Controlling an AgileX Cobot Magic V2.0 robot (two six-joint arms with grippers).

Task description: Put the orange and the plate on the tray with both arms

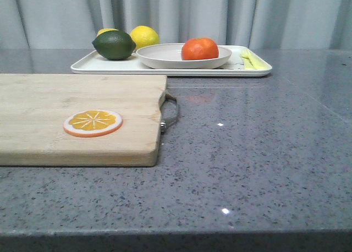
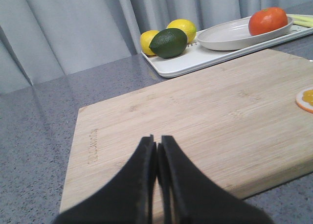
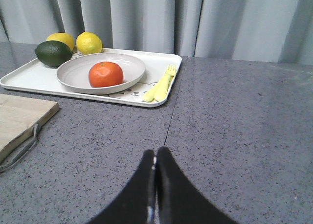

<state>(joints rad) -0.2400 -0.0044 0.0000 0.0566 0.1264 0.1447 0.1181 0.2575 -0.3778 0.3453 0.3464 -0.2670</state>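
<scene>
The orange (image 1: 199, 49) lies in the off-white plate (image 1: 159, 56), and the plate rests on the white tray (image 1: 99, 66) at the back of the table. They also show in the left wrist view, orange (image 2: 267, 20), plate (image 2: 225, 38), tray (image 2: 186, 62), and in the right wrist view, orange (image 3: 105, 74), plate (image 3: 73, 75), tray (image 3: 29, 77). My left gripper (image 2: 157, 142) is shut and empty over the cutting board's near end. My right gripper (image 3: 155, 153) is shut and empty over bare grey table, well short of the tray. Neither gripper shows in the front view.
A wooden cutting board (image 1: 55, 103) with a metal handle (image 1: 170, 113) lies at the left and bears an orange slice disc (image 1: 93, 122). On the tray are a dark green fruit (image 1: 114, 44), two lemons (image 1: 144, 36) and yellow cutlery (image 1: 248, 59). Grey curtains hang behind.
</scene>
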